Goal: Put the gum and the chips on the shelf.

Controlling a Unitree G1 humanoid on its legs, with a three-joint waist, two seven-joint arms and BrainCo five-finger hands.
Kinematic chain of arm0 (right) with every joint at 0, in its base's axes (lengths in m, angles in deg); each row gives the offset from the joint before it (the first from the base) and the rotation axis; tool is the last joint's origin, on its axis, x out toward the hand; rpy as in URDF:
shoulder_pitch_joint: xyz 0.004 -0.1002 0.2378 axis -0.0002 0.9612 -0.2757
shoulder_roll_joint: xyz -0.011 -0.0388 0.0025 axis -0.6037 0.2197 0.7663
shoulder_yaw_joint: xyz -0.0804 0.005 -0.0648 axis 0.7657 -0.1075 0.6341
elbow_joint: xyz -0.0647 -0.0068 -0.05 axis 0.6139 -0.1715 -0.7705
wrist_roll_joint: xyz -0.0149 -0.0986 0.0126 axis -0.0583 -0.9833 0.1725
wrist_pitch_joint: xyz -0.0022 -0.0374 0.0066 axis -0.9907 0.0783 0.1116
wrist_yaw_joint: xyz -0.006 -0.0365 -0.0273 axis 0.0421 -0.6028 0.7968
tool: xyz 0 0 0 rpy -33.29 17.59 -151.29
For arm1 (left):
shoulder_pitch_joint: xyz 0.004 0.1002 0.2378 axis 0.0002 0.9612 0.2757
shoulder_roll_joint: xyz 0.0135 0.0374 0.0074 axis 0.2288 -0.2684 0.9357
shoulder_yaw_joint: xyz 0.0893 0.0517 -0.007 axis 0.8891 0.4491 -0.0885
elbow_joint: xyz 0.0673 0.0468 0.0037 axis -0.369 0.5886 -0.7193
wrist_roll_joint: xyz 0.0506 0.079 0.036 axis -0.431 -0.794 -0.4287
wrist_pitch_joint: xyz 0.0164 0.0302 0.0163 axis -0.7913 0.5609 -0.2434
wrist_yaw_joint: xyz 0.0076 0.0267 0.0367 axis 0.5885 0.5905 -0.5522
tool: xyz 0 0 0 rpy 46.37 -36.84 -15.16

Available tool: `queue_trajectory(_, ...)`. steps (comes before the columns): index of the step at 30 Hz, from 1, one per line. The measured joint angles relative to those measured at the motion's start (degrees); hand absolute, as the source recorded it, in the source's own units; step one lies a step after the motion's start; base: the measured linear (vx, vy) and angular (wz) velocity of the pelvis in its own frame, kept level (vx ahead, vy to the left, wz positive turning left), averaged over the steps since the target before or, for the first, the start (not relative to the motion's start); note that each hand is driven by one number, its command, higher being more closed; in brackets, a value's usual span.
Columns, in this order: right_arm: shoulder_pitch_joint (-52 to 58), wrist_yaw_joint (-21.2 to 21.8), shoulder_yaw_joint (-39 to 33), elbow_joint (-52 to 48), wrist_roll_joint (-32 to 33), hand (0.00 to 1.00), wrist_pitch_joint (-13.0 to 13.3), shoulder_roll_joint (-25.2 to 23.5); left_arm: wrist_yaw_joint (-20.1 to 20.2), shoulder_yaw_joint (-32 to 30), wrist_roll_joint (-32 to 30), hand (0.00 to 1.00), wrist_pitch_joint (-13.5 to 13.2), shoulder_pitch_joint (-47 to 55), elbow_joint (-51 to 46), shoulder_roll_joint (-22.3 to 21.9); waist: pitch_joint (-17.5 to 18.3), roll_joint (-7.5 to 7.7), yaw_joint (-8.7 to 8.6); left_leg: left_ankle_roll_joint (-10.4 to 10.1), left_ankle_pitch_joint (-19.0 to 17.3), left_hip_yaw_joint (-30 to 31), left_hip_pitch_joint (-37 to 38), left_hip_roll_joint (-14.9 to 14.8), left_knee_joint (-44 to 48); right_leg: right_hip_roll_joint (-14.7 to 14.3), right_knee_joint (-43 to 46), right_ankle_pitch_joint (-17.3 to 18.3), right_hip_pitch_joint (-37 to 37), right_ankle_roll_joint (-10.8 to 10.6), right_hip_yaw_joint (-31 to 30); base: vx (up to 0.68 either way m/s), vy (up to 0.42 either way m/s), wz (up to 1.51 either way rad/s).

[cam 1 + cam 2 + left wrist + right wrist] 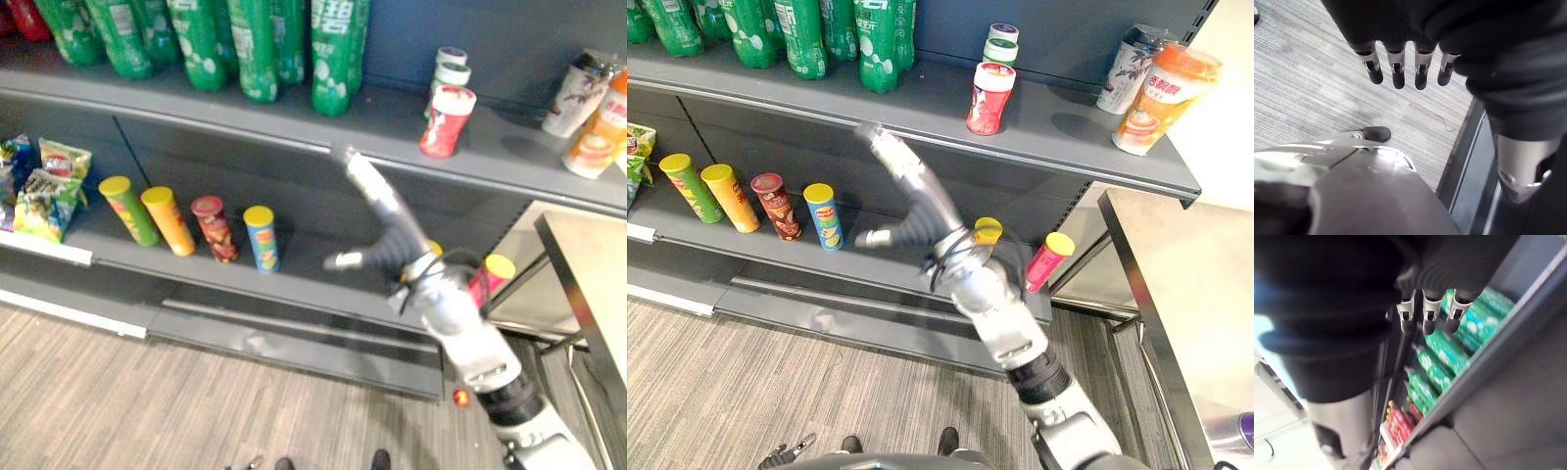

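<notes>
Nothing is being carried by either hand. The right hand (916,201) is being held out towards the rack, level with the gap between the upper shelf (1068,127) and the lower shelf (304,266). Its fingers are being kept straight and its thumb spread to the side, with nothing between them. The left hand (1396,68) is being hung over the floor (1312,78), fingers straight and loose, and it is empty as well.

A red-and-white gum jar (989,98) is being shown upright on the upper shelf, just beside the green bottles (255,49), with two smaller jars close behind it. Chips are being shown on the lower shelf: a row of chip cans (214,227) is standing there. Nearer the right arm are a yellow-lidded can (987,232), partly hidden by the wrist, and a pink can (1046,262) standing at the shelf's end.

With gum and chips both on the shelves and both hands empty, the task is being judged as finished or very nearly so. Which jar and which can are the task's own cannot be told. The pink can is being judged as not needing to be set straight.
</notes>
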State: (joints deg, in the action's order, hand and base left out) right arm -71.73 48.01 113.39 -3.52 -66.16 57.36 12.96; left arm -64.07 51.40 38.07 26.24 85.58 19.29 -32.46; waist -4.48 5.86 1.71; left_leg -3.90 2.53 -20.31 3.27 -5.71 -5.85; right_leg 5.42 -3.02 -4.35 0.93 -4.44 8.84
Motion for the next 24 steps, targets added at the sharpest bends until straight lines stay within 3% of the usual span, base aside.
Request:
queue_trajectory(7,18.01,7.07,3.63,9.12,10.11,0.0,-0.5,-0.09,-0.63,0.46,0.02,0.0,-0.95,-0.52,2.17,0.15,0.46,-0.45,-0.07,-0.25,-0.27,-0.94,-0.03,0.15,0.0,0.06,0.14,0.47,0.44,-0.02,-0.76,0.0,-0.001,-0.05)
queue_trajectory(11,23.89,8.25,2.15,16.99,11.06,0.0,-0.59,-0.03,-0.62,0.44,0.02,0.0,-1.0,-0.56,2.26,-0.03,0.32,-1.07,-0.13,-0.25,-0.34,-0.96,-0.13,0.19,0.0,0.07,0.11,0.6,0.61,0.16,-0.96,0.0,-0.002,-0.03)
queue_trajectory(17,27.54,7.81,-10.83,35.47,9.95,0.0,-1.01,-1.53,-0.53,0.45,0.01,0.0,-1.72,-0.54,2.22,-0.59,0.5,-2.24,-0.16,-0.19,-0.58,-0.75,-0.24,0.48,0.0,0.36,0.06,0.63,0.6,0.15,-0.81,0.0,0.0,0.0)
queue_trajectory(21,27.86,5.3,-20.76,50.38,10.11,0.0,-3.04,-2.62,-0.43,1.37,0.02,0.0,-2.04,-0.67,2.13,-1.08,0.59,-3.22,-0.46,-0.07,-0.75,0.23,-0.24,0.83,0.0,0.71,0.05,0.92,0.2,-0.1,-0.06,0.01,0.002,0.08)
queue_trajectory(24,27.97,4.3,-23.73,56.7,11.1,0.0,-3.45,-2.71,-0.4,1.71,0.04,0.0,-2.05,-0.66,2.13,-1.23,0.52,-4.02,-0.98,-0.01,-0.87,0.61,-0.15,0.95,0.0,0.88,0.07,1.22,-0.15,-0.22,0.45,0.01,0.005,0.1)
